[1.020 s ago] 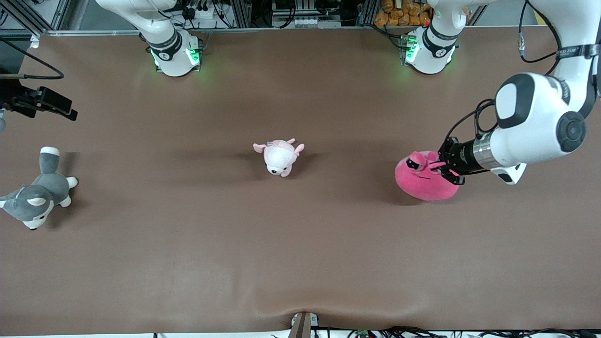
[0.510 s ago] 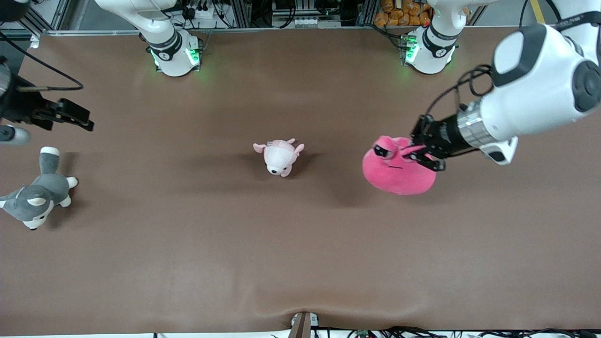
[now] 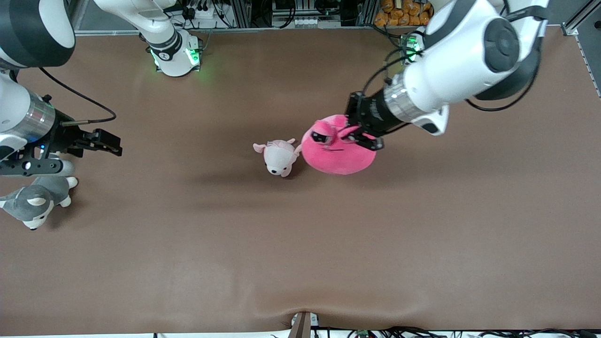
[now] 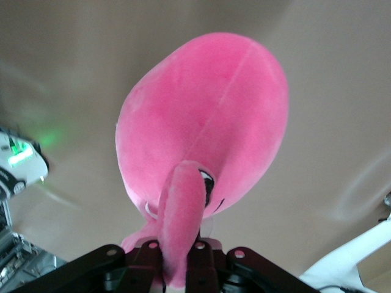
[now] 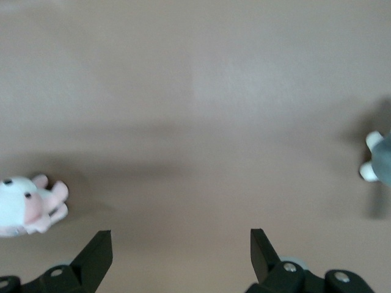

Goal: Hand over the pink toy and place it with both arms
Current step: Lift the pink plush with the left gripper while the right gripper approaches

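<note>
The pink toy (image 3: 337,146), a big round hot-pink plush with droopy black eyes, hangs in the air from my left gripper (image 3: 364,134), which is shut on one of its protruding bumps. It is over the middle of the table, beside the small pale pink-and-white plush. In the left wrist view the toy (image 4: 208,122) fills the middle, and my left gripper (image 4: 178,256) pinches a pink bump. My right gripper (image 3: 110,143) is open and empty, over the table at the right arm's end, above the husky. In the right wrist view the open right gripper (image 5: 180,244) has bare table between its fingers.
A small pale pink-and-white plush animal (image 3: 278,155) lies mid-table; it also shows in the right wrist view (image 5: 27,204). A grey-and-white husky plush (image 3: 35,199) lies at the right arm's end, partly under the right arm. The brown table (image 3: 300,244) spreads wide toward the front camera.
My left arm has lifted the pink toy and carried it toward the table's middle, up to the small pale plush. My right arm has come in over the husky, toward the middle.
</note>
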### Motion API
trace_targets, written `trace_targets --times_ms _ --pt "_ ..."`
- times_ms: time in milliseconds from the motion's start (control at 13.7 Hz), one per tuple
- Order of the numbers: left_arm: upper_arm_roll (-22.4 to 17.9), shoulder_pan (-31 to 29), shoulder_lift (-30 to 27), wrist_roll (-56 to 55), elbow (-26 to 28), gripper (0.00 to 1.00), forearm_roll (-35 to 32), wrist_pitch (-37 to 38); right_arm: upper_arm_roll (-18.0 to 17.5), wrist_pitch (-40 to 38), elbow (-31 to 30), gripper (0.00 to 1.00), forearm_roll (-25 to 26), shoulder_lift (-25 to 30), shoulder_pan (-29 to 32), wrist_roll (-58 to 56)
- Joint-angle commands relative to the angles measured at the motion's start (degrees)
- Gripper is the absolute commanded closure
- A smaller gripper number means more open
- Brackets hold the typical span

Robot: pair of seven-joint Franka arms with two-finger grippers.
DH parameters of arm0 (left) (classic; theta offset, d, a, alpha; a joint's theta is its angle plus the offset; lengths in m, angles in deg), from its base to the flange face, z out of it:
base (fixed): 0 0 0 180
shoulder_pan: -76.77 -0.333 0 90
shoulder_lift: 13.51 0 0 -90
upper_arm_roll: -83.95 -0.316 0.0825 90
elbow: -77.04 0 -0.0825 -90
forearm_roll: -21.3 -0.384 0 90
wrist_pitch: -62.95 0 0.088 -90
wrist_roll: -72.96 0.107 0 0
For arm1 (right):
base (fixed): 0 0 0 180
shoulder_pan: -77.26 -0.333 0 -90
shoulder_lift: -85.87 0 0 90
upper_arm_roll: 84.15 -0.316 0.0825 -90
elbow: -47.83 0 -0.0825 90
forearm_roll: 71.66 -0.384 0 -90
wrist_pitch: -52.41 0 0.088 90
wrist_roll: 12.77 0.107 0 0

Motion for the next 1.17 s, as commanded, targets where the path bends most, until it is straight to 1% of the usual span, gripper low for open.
trace_targets --times_ms 0,73,219,291,437,583,729,874,947,1093 --pt "-0.3 4.01 1.13 -5.93 -2.34 1.0 0.54 -4.44 0.1 3.06 0.43 0.0 -3.02 -1.98 0.67 -0.19" --pt "-0.21 5.32 1.22 -7.86 -2.34 1.0 0.62 -6.46 0.1 2.45 0.34 0.0 -5.46 -2.34 0.84 0.25" --pt "-0.21 7.7 1.57 -10.24 -2.43 1.0 0.62 -9.98 0.27 -1.14 0.34 0.0 -14.49 -2.61 2.76 1.3" --pt "-0.47 9.19 2.1 -11.73 -2.43 1.0 0.54 -11.47 0.28 -2.99 0.25 0.0 -18.28 -3.04 3.47 3.75" --pt "-0.48 10.26 3.15 -13.94 -2.43 1.0 0.54 -14.99 0.28 -5.72 0.25 0.0 -21.82 -3.75 3.31 12.6" --pt "-0.56 11.66 4.29 -15.52 -2.43 1.0 0.54 -17.36 0.01 -6.61 0.17 0.0 -25.25 -3.66 1.91 22.88" --pt "-0.56 11.84 5.44 -18.15 -2.43 1.0 0.54 -18.6 0.01 -6.7 -0.97 0.0 -28.85 -3.57 -0.64 32.64" --pt "-0.47 12.36 5.97 -19.13 -2.43 1.0 0.54 -19.13 0.1 -5.04 -2.03 0.0 -29.31 -3.49 -5.28 39.68" --pt "-0.56 12.89 6.14 -19.22 -2.43 1.0 0.54 -19.22 0.01 -2.85 -2.29 0.0 -29.39 -3.57 -6.44 43.81" --pt "-0.74 14.03 6.32 -19.74 -2.34 1.0 0.01 -19.22 0.01 0.75 -3.87 0.0 -32.27 -3.57 -8.55 49.02"
